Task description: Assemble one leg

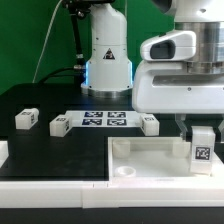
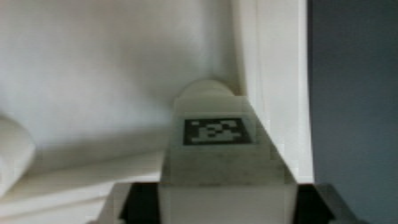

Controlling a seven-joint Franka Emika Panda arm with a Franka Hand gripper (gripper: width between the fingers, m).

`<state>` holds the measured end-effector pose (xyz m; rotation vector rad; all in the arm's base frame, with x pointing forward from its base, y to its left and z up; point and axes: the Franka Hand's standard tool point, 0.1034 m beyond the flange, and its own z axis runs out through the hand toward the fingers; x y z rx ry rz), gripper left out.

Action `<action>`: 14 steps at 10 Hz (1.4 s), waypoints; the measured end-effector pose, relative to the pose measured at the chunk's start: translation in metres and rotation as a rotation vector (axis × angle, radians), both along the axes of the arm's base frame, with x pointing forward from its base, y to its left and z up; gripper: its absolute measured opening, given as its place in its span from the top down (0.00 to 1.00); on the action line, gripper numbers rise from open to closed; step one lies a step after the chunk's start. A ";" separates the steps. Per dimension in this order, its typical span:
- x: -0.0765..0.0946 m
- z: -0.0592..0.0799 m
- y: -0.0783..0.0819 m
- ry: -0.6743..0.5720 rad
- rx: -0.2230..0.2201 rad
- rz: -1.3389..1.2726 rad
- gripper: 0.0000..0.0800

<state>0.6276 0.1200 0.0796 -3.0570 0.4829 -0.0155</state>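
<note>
My gripper is shut on a leg, a white block with a black-and-white tag, and holds it upright over the near right corner of the large flat white slab. In the wrist view the leg stands between my dark fingers, its tip at the slab's edge. Three other legs lie on the black table: one at the exterior view's left, one beside the marker board's left end, and one at its right end.
The marker board lies on the black table behind the slab. The arm's white base stands at the back. A white ledge runs along the front edge. A round socket shows at the slab's near left corner.
</note>
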 end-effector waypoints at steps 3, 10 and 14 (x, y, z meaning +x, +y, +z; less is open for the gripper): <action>-0.001 -0.001 -0.002 0.022 0.009 -0.500 0.64; 0.000 -0.002 -0.003 0.045 0.034 -0.812 0.27; -0.001 -0.002 0.002 0.017 0.025 -0.270 0.19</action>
